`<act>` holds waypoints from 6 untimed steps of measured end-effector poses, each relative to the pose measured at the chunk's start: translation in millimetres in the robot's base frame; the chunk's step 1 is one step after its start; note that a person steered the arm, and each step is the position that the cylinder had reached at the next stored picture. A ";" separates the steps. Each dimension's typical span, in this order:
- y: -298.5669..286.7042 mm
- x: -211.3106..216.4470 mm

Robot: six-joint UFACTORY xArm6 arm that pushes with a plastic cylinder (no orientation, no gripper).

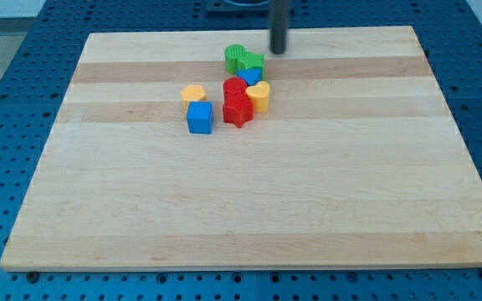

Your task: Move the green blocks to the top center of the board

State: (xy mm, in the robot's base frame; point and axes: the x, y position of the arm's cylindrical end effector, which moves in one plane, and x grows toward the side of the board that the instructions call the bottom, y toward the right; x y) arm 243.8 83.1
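Observation:
Two green blocks sit together near the view's top centre: a round green block [235, 57] and a green star-like block [253, 62] touching its right side. My tip [278, 52] is just to the right of the green star-like block, slightly above it in the view, apart from it by a small gap. The dark rod rises from the tip out of the view's top.
Just below the green blocks is a cluster: a blue block [250, 76], a yellow heart block [259, 96], a red round block [234, 87] and a red star block [238, 110]. A yellow hexagon block [193, 93] and a blue cube [199, 118] lie to the left. The wooden board [249, 209] lies on a blue pegboard.

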 end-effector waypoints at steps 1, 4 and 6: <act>20.9 35.6; -64.0 66.5; -56.9 76.3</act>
State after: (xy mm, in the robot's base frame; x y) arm 320.1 26.2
